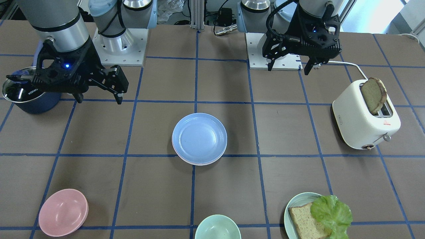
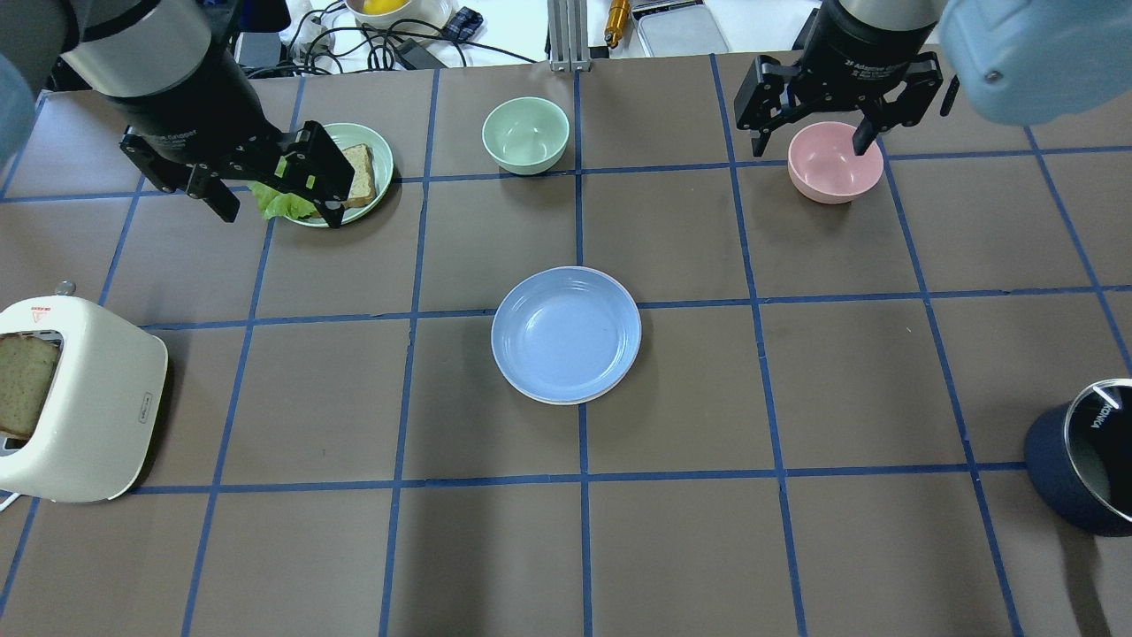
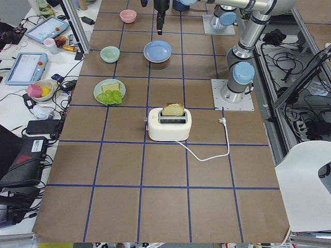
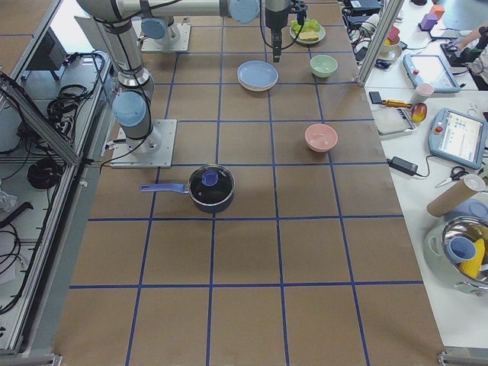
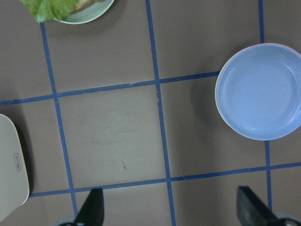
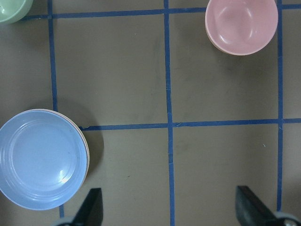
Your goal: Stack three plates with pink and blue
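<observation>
A stack of plates stands at the table's middle with the light blue plate (image 1: 199, 137) on top; it also shows in the overhead view (image 2: 566, 333) and both wrist views (image 5: 261, 92) (image 6: 42, 157). A pale pink rim (image 1: 199, 164) peeks out under it. A lighter edge shows below in the overhead view; I cannot make out the cream-white plate for sure. My left gripper (image 1: 288, 68) (image 2: 279, 212) is open and empty, raised, well apart from the stack. My right gripper (image 1: 99, 98) (image 2: 800, 133) is open and empty, also raised and apart.
A white toaster (image 2: 80, 398) holding a bread slice stands on my left. A dark blue pot (image 2: 1088, 469) stands on my right. A pink bowl (image 2: 834, 161), a mint-green bowl (image 2: 525, 133) and a pale teal plate (image 2: 380, 150) with bread and lettuce line the far side.
</observation>
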You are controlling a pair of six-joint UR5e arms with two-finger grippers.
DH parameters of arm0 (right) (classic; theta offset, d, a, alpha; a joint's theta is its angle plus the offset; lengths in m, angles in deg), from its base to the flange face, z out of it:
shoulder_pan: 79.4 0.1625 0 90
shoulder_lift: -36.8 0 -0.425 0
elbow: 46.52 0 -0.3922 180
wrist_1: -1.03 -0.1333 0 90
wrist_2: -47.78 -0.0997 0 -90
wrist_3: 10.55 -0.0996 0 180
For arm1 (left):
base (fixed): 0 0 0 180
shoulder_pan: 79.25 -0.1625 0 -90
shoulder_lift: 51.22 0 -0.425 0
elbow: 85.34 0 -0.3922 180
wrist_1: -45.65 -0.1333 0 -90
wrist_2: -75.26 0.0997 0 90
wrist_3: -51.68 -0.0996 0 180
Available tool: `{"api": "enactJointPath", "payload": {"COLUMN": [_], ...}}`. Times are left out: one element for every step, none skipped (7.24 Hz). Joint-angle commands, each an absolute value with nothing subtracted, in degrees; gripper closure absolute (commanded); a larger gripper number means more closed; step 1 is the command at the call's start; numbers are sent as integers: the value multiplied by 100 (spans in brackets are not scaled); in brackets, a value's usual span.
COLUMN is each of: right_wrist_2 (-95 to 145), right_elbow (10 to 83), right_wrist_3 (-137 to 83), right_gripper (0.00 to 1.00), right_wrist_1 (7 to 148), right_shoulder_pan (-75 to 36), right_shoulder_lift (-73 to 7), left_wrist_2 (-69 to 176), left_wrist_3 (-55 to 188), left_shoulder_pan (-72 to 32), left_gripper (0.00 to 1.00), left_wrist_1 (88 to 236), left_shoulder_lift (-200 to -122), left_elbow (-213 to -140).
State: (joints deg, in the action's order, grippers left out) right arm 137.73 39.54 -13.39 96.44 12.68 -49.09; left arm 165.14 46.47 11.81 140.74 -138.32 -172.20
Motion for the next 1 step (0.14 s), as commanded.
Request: {"api": "enactJointPath", "payload": {"right_wrist_2": [13778], "right_elbow": [4153], "right_wrist_3": [-1231], "right_gripper": [0], "right_wrist_1": [9674], "right_shoulder_pan": [1271], "right_shoulder_lift": [-4951], "left_wrist_2": [16509], "left_wrist_3": [4667], "left_shoulder_pan": [1180], "left_gripper": [0], "left_wrist_1": [14074], "left_shoulder_lift": [-13832], "left_elbow": [-17217]}}
